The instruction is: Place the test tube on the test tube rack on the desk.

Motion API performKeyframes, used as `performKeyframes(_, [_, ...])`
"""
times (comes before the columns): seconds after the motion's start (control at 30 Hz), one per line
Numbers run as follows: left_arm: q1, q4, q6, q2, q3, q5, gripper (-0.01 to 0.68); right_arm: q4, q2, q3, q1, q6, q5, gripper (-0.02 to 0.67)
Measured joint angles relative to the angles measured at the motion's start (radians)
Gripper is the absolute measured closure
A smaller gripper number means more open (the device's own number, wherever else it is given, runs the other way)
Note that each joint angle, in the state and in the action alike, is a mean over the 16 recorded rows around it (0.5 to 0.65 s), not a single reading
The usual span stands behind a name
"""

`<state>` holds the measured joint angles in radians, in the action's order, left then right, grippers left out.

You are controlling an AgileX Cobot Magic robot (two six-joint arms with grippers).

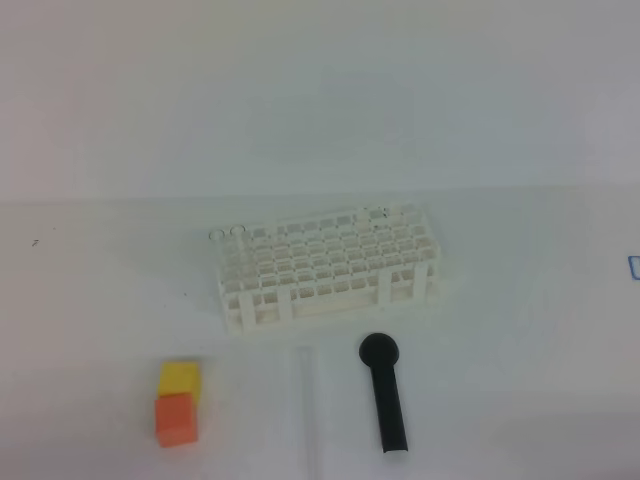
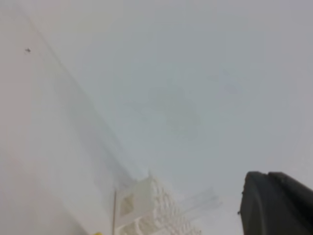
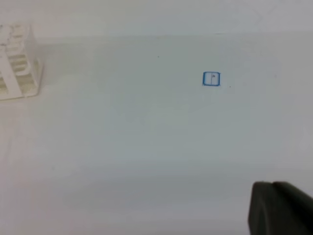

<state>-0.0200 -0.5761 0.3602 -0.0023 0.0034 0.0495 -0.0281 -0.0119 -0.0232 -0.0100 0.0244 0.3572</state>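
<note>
Glass test tube (image 1: 306,400) flat on desk (image 1: 520,330) (beside rack (image 1: 325,265)), both end effectors closed, empty

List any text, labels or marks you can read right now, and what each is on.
No readable words or numbers.
Small blue square mark on the desk: a faint stroke inside, too blurred to read.
Rack, black cylinder, yellow block, orange block: no labels visible.

The test tube (image 1: 308,400) is almost invisible on the white desk (image 1: 520,380), and its lower end is cut by the picture's edge. The rack (image 2: 146,210) looks blurred in the left wrist view. Only a dark corner of each gripper shows.
</note>
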Motion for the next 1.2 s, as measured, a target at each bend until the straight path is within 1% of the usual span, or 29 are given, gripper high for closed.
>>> performKeyframes(0.27, [0.0, -0.03, -0.009, 0.0, 0.0, -0.037, 0.674, 0.0, 0.0, 0.0, 0.0, 0.0, 0.0, 0.65])
performKeyframes(0.47, [0.0, -0.05, -0.034, -0.003, -0.007, -0.004, 0.674, 0.0, 0.0, 0.0, 0.0, 0.0, 0.0, 0.65])
performKeyframes(0.63, [0.0, -0.055, -0.123, -0.003, -0.044, 0.094, 0.674, 0.0, 0.0, 0.0, 0.0, 0.0, 0.0, 0.65])
performKeyframes(0.8, [0.0, -0.062, -0.256, 0.002, -0.12, 0.241, 0.674, 0.0, 0.0, 0.0, 0.0, 0.0, 0.0, 0.65])
performKeyframes(1.0, [-0.001, -0.093, -0.455, 0.048, -0.262, 0.401, 0.674, 0.0, 0.0, 0.0, 0.0, 0.0, 0.0, 0.65])
performKeyframes(1.1, [-0.008, -0.088, -0.531, 0.097, -0.34, 0.469, 0.674, 0.0, 0.0, 0.0, 0.0, -0.002, 0.0, 0.65])
performKeyframes(1.2, [-0.024, -0.062, -0.576, 0.171, -0.416, 0.538, 0.674, 0.001, 0.0, 0.0, 0.0, -0.005, 0.0, 0.65])
